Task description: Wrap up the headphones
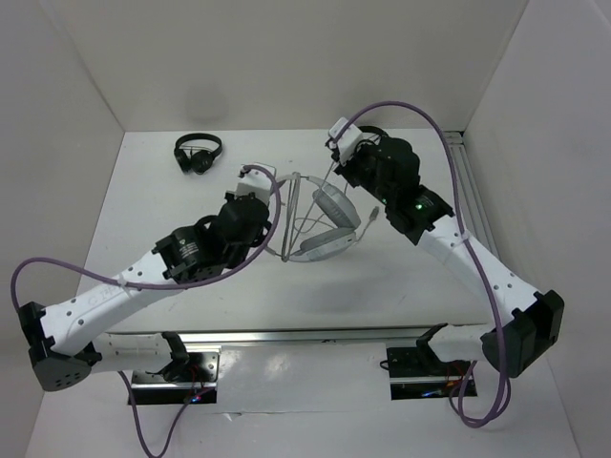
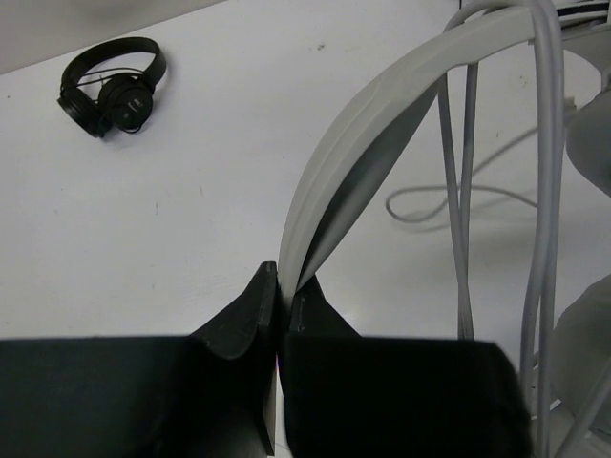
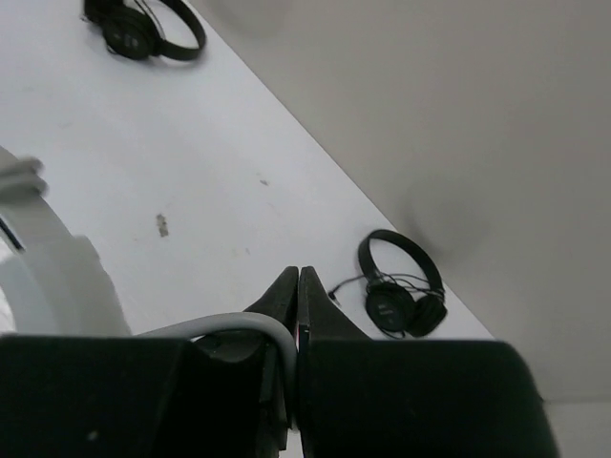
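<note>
The white and light-grey headphones [image 1: 329, 229] are in the middle of the table, earcups to the right. My left gripper [image 1: 279, 210] is shut on the middle of their wide headband [image 2: 382, 105], which arcs up and right from my jaws [image 2: 284, 279]. Several strands of the thin grey cable [image 2: 456, 191] hang beside the headband, and a slack loop lies on the table. My right gripper [image 1: 336, 174] is just behind the headphones, shut on the grey cable [image 3: 239, 324], which curls over its left finger [image 3: 298, 279]. Part of the white headphones [image 3: 48, 272] shows at left.
Small black headphones [image 1: 199, 153] lie at the back left, also in the left wrist view [image 2: 110, 86]. The right wrist view shows two black pairs, one far [image 3: 143, 29] and one near the back wall [image 3: 401, 286]. White walls enclose the table.
</note>
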Robot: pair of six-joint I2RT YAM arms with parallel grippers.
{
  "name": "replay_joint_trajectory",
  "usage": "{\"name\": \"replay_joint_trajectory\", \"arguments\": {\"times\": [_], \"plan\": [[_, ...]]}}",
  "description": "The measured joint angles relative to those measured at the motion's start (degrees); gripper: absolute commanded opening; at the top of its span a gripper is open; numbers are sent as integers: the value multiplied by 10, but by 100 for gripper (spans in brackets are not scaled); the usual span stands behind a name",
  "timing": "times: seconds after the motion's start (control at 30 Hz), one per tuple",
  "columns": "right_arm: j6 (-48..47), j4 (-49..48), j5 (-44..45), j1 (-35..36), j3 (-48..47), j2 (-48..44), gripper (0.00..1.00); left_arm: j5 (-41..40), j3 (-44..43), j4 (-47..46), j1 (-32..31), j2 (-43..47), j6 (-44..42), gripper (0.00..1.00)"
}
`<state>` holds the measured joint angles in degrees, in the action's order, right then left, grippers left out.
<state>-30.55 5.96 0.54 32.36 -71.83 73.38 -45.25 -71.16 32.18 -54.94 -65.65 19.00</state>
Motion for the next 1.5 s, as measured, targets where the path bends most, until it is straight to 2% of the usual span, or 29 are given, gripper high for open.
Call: {"name": "replay_joint_trajectory", "arguments": {"times": [0.07,0.3,0.57,0.83,1.1,1.3,1.5], "plan": [[14,10,-43,-19,-9,-3,0,11,-21,12,-3,-18,-11,0],[72,26,-181,-95,-17,-3,0,69,-95,32,-9,-36,-42,0],[134,22,-307,-108,-30,9,0,142,-109,51,-21,-49,-61,0],[179,17,-359,-124,-35,49,0,129,-152,84,-23,-75,-82,0],[243,-50,-436,-139,-39,81,0,95,-210,145,-23,-76,-77,0],[263,-88,-455,-139,-46,97,2,95,-212,139,-23,-76,-66,0],[285,-128,-518,-139,-51,135,5,94,-212,130,-23,-57,-66,0]]}}
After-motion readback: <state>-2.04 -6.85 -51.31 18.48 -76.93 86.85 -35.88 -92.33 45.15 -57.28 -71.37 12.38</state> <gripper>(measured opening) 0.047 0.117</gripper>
